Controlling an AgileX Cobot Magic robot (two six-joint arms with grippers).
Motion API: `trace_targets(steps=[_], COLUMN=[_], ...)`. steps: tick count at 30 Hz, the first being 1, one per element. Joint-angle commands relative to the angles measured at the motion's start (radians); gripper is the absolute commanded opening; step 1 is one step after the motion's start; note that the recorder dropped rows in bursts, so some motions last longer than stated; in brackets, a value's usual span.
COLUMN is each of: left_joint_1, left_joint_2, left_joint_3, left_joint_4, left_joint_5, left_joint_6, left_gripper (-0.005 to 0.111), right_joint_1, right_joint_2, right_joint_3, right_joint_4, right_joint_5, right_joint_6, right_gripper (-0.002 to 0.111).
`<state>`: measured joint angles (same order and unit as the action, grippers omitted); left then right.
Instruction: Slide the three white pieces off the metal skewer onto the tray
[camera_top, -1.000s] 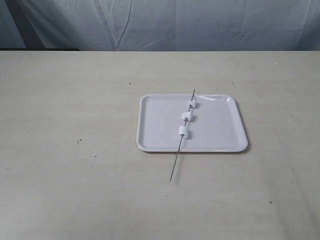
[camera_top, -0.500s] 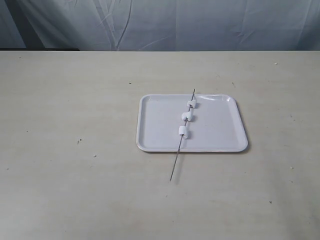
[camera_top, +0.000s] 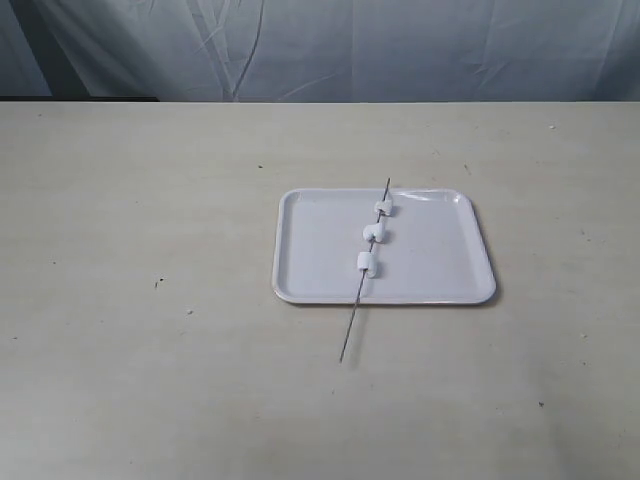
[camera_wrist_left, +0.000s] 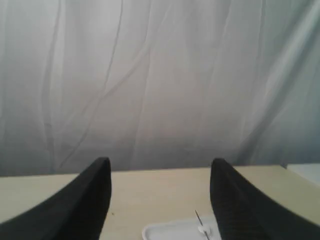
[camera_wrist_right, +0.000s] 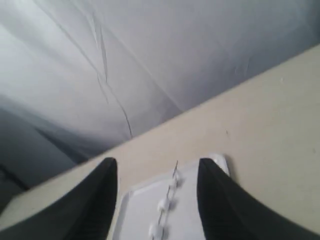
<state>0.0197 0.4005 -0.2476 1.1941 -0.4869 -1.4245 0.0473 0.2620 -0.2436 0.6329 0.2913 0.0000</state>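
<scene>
Both hands are spread and empty. The left hand (camera_wrist_left: 160, 162) and right hand (camera_wrist_right: 157, 162) hang short of the tray (camera_top: 320, 250). The metal skewer (camera_top: 349, 330) rests its near end on the beige surface (camera_top: 150, 250), then slants across the tray, with the three white pieces (camera_top: 375, 233) threaded along it over the tray — its far tip reaches the far rim.

Watching remotely, I find no change over the past second: the metal skewer (camera_top: 351, 320), the three white pieces (camera_top: 375, 233) threaded on it and the tray (camera_top: 310, 250) show no shift in the exterior view.
</scene>
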Motion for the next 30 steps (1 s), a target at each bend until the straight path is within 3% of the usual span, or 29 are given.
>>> trace_targets(steps=[1, 4, 9, 14, 17, 24, 30], left_joint_1=[-0.021, -0.023, -0.023, -0.023, -0.023, -0.023, -0.023], left_joint_2=[0.27, 0.434, 0.68, 0.837, 0.889, 0.902, 0.902], left_joint_3=[-0.132, -0.222, -0.284, -0.295, -0.302, -0.302, -0.302], left_joint_4=[0.318, 0.55, 0.55, 0.55, 0.55, 0.33, 0.382], left_joint_5=[-0.118, -0.214, -0.357, -0.355, -0.336, -0.321, -0.242], left_joint_6=[-0.279, -0.482, -0.538, -0.533, -0.533, -0.526, -0.448], left_gripper=[0.056, 0.056, 0.056, 0.056, 0.056, 0.056, 0.056], right_joint_1=[0.046, 0.064, 0.088, 0.169, 0.264, 0.432, 0.492], right_joint_2=[0.247, 0.441, 0.789, 1.068, 1.201, 1.461, 1.541], right_joint_3=[-0.138, -0.263, -0.455, -0.581, -0.628, -0.746, -0.844], right_joint_4=[0.071, 0.123, 0.175, 0.212, 0.235, 0.207, -0.026], right_joint_5=[0.153, 0.232, 0.396, 0.448, 0.413, 0.375, 0.388], right_joint_6=[-0.199, -0.279, -0.289, -0.289, -0.289, -0.221, 0.04], right_gripper=[0.047, 0.047, 0.047, 0.047, 0.047, 0.047, 0.047])
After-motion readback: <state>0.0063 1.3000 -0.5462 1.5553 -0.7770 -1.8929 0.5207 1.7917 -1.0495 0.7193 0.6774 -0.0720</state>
